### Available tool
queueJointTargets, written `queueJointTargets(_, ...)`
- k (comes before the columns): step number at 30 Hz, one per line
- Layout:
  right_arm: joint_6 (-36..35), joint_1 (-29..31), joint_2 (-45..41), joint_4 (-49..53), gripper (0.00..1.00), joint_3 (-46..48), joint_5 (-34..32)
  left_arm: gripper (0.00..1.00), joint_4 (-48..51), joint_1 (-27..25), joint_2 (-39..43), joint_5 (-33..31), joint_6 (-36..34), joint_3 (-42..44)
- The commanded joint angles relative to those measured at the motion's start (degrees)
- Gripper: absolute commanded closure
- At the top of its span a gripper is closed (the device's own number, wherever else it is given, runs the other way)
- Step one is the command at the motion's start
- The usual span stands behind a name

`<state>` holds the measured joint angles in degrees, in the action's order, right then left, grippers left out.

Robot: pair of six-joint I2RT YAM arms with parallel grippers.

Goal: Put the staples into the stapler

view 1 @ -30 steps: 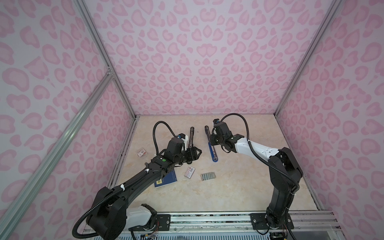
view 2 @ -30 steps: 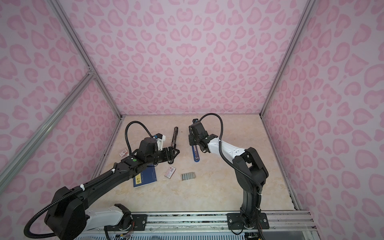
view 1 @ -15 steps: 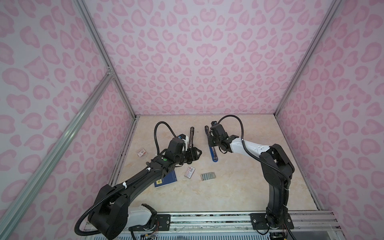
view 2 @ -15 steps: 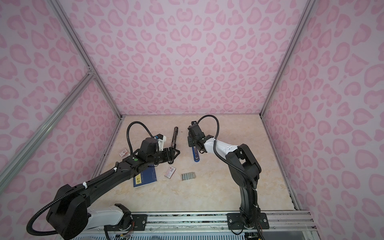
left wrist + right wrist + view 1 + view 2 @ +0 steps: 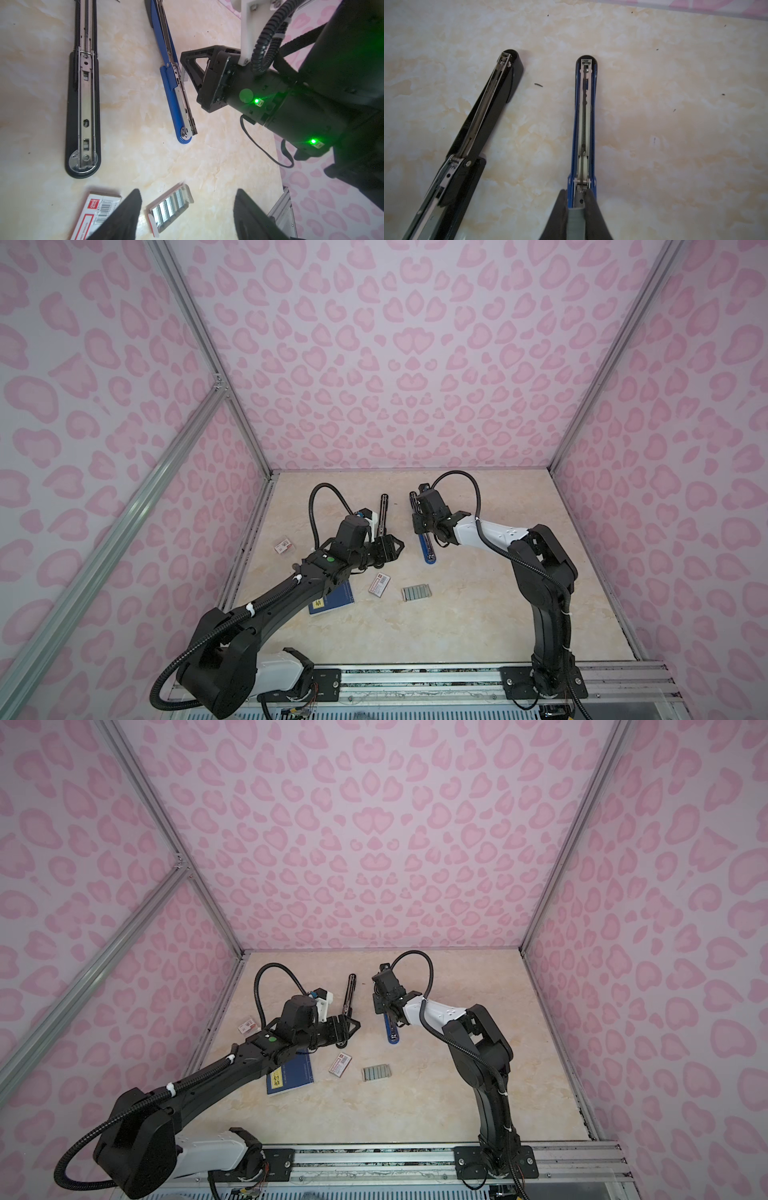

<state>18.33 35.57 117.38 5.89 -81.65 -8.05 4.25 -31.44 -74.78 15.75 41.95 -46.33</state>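
Pink heart-patterned walls (image 5: 395, 364) box in a pale marbled worktop (image 5: 478, 614), and I am looking in from the front rail (image 5: 415, 672).

Farthest left, a small red-and-white box (image 5: 284, 546) lies by the wall. Next is a blue booklet (image 5: 332, 600), half under the left arm. The left hand (image 5: 388, 549) hangs above the worktop with its fingers (image 5: 133, 207) spread wide and nothing between them. Beyond it lies the black stapler (image 5: 382, 514), folded out flat.

Nearer the rail sit a barcoded box (image 5: 380, 584) and, just beside it, the staples (image 5: 416, 593). They are grey strips side by side in a white tray (image 5: 152, 223). They lie nearer the rail than the left hand, a little to its right and apart from it.

Then comes the blue stapler (image 5: 427, 549), also folded out flat, with its long axis running away from the rail. The right hand (image 5: 576, 196) is drawn together on a short grey staple strip (image 5: 576, 220). It stands right over the blue stapler, just on the magazine side of the hinge (image 5: 582, 181).

In the right wrist view the strip appears lined up lengthwise with the open channel, directly above it. I judge the coming move to be a straight lowering into that channel by the right arm, which is much the nearer. Any skew between strip and channel walls would likely make it catch.
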Motion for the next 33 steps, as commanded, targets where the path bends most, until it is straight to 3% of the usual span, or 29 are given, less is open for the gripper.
queueJointTargets(1,-1.16,0.16,1.21,-0.46,0.84,-1.09,-1.9,0.27,-1.44,0.06,-0.04,0.25,-0.21,0.17)
queueJointTargets(10,-2.37,0.13,3.51,1.51,0.85,-2.99,-5.1,0.28,-1.26,0.06,-0.12,-0.1,-0.21,0.27)
queueJointTargets(33,-1.17,0.25,4.35,0.45,0.85,-2.99,-3.5,0.28,-1.23,0.06,-0.19,-0.19,-0.03,0.7)
